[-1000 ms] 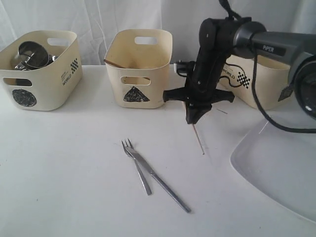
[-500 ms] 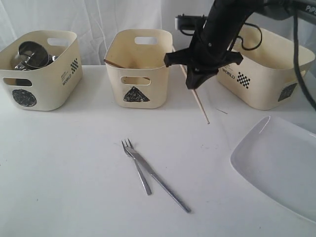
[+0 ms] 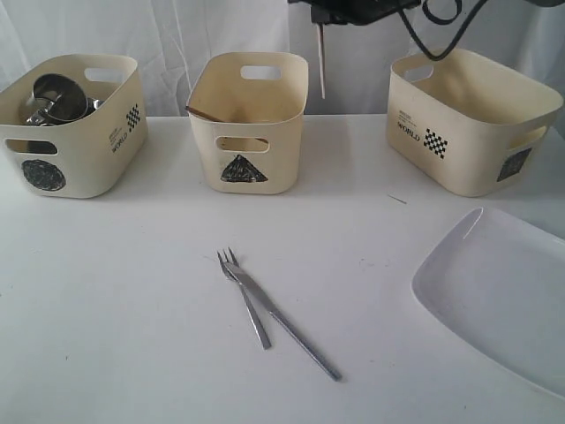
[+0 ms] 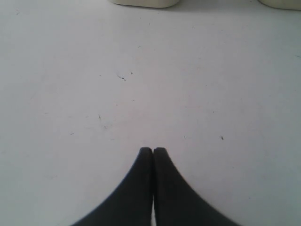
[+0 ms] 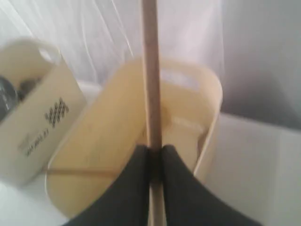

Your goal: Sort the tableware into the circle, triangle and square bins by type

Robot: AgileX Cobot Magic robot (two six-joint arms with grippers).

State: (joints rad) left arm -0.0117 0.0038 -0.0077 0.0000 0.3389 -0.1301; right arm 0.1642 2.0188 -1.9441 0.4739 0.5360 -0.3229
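Observation:
My right gripper (image 5: 154,150) is shut on a wooden chopstick (image 5: 150,70), which hangs upright above the right rim of the triangle bin (image 3: 247,124). In the exterior view only the gripper's lower part (image 3: 325,19) shows at the top edge, with the chopstick (image 3: 322,62) below it. Another chopstick (image 3: 207,114) lies inside that bin. Steel mugs (image 3: 57,97) sit in the circle bin (image 3: 79,146) at the left. A metal fork (image 3: 243,296) and knife (image 3: 291,331) lie crossed on the table. My left gripper (image 4: 153,150) is shut and empty over bare table.
The square bin (image 3: 468,124) stands at the back right. A large white plate (image 3: 503,296) lies at the front right, partly cut off by the frame. A white curtain hangs behind the bins.
My right gripper has lifted the chopstick from the table near the square bin, up and left, until it hangs over the triangle bin's right rim. The arm has mostly left the exterior view.

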